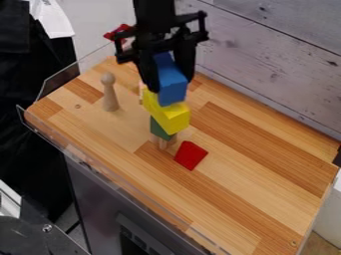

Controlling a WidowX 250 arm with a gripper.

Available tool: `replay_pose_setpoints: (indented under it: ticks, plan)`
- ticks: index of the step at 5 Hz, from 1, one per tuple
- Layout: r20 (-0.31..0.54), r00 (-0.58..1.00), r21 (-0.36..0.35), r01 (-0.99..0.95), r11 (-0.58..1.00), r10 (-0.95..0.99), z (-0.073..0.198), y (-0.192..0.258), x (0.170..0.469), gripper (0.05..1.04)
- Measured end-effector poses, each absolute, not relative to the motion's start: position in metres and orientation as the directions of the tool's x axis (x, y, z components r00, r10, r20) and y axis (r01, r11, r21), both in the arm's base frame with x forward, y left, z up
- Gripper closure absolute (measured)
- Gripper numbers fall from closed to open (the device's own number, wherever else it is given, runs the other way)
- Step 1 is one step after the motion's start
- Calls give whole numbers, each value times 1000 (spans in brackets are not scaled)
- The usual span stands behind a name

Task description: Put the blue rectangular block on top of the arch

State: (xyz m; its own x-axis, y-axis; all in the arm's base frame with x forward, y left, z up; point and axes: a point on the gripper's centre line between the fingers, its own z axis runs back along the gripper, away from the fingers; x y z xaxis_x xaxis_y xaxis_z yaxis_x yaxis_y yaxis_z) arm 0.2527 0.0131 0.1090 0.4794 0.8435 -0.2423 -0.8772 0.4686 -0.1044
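Observation:
The black gripper (169, 78) hangs at the top centre, shut on the blue rectangular block (172, 88), which slants down between its two fingers. In the view, the blue block's lower end overlaps a yellow block (171, 118); whether they touch I cannot tell. Beneath the yellow block a green block (160, 129) shows in part, with a small piece of natural wood (164, 143) below it. Which piece is the arch cannot be made out, as the stack is partly hidden.
A red block (191, 155) lies just in front and right of the stack. To the left stands a wooden peg-shaped figure (110, 92). A clear rim (73, 73) edges the wooden table (246, 184) on the left, and a plank wall (266, 64) runs behind.

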Motion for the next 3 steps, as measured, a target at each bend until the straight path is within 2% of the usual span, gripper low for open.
replay_pose_setpoints:
  ticks: [1,3]
  plan:
    - [-238,464,-143,-886,442,853,110,7,253,505]
    - [-253,448,-163,-893,419,857,108,3,254,505]
